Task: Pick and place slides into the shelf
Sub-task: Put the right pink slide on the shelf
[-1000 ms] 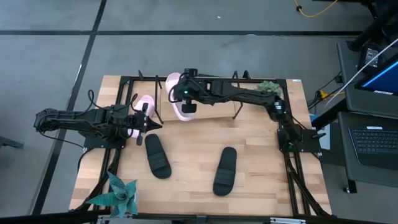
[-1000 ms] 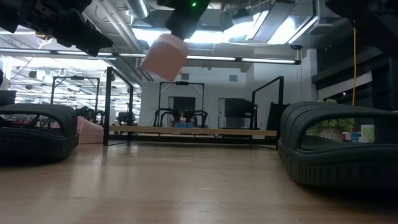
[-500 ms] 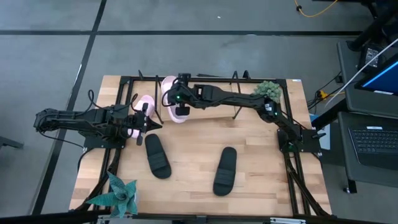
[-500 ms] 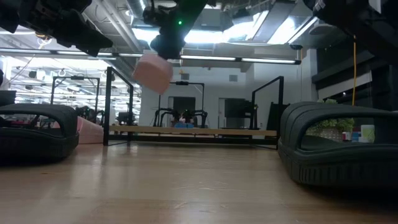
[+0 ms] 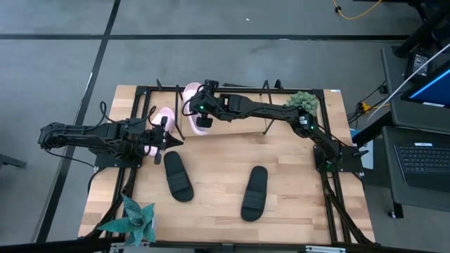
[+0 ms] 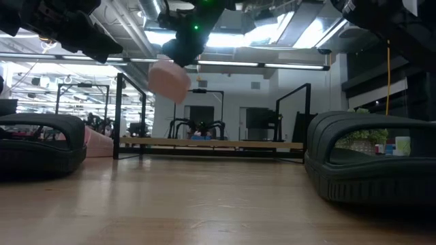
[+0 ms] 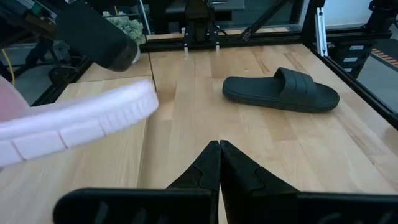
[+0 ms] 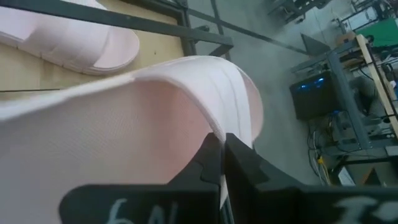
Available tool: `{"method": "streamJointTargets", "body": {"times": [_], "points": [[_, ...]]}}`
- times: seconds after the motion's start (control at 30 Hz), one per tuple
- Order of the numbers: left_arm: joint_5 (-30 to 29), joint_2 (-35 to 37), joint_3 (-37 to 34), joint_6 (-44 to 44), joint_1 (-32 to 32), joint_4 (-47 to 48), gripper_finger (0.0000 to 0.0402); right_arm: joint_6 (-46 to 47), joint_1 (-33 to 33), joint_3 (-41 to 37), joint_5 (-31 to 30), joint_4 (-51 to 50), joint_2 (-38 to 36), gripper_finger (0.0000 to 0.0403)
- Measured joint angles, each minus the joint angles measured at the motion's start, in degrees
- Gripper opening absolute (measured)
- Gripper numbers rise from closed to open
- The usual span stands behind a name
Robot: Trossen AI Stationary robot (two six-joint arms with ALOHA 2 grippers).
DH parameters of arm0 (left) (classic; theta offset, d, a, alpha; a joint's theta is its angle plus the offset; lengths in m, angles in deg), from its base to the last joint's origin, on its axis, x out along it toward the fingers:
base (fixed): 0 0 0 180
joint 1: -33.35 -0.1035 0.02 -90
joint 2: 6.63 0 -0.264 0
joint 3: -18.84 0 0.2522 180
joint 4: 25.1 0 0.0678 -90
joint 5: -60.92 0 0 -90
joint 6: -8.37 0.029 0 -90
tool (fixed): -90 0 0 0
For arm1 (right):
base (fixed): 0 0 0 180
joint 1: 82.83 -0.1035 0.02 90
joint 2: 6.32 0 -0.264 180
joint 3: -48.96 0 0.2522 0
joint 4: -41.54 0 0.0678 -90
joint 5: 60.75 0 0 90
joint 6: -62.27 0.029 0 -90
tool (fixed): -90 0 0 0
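The right gripper [image 5: 199, 112], clamped on a pink slide [image 5: 191, 98], carries it over the shelf [image 5: 239, 128] for placing; the left gripper [image 5: 163, 140] waits, fingers together.

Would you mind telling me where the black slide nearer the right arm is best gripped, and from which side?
Grip the wide strap of the black slide, coming down from above. It lies flat, sole down, on the tabletop with bare wood all around, and the raised strap arches over the footbed, likely giving the jaws an edge to close on.
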Motion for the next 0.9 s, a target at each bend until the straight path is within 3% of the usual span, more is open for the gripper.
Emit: {"method": "streamJointTargets", "body": {"times": [0.9], "points": [[0.0,0.0,0.0,0.0,0.0,0.6,0.0000,0.4,1.0,-0.1,-0.1,3.8,7.4,0.0008]]}}
